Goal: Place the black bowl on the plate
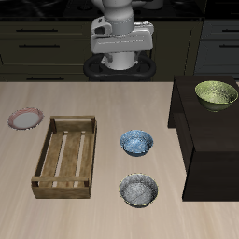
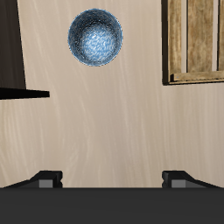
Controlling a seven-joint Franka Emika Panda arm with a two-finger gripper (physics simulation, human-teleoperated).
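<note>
We look down on a pale wood-grain table (image 1: 103, 98) under even, soft light — behind its back edge we see dark cabinets (image 1: 42, 42) with drawer fronts and thin handles. A black box-like unit (image 1: 210, 140) stands on the table's surface.

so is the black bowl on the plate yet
No. The black bowl sits on the table near its front edge; the plate lies apart, beyond the wooden crate.

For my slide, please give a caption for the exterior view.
Franka gripper raised at the table's back; black bowl near front edge, plate beyond wooden crate.
</note>
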